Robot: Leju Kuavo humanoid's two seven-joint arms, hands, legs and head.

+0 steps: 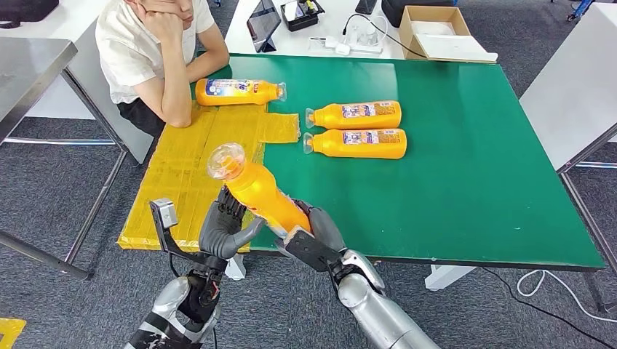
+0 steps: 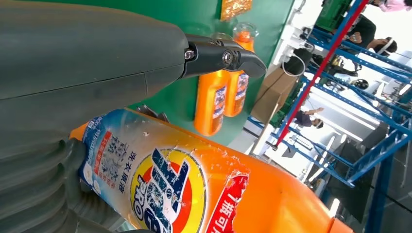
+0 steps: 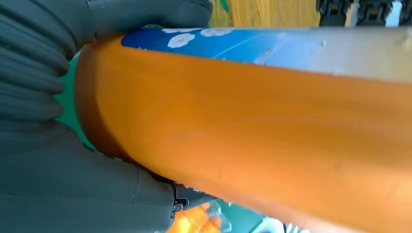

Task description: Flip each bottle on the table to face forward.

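Note:
An orange detergent bottle (image 1: 258, 190) with a clear cap is held tilted above the table's near edge, cap up and to the left. My left hand (image 1: 225, 225) is open at its middle, on the left, and my right hand (image 1: 316, 233) grips its base from the right. In the left wrist view its blue and red front label (image 2: 165, 189) lies against my left hand (image 2: 73, 73). The right wrist view has the plain orange side (image 3: 252, 131) in my right hand (image 3: 58, 145). Three more bottles lie on the table: one (image 1: 240, 91) on the yellow mat, two (image 1: 356, 114) (image 1: 360, 143) side by side on the green.
A person (image 1: 156, 51) sits at the far left corner with an elbow on the yellow mat (image 1: 182, 174). The green table (image 1: 473, 167) runs wide to the right. A cardboard box (image 1: 436, 33) and a tablet (image 1: 263, 25) stand on the white table behind.

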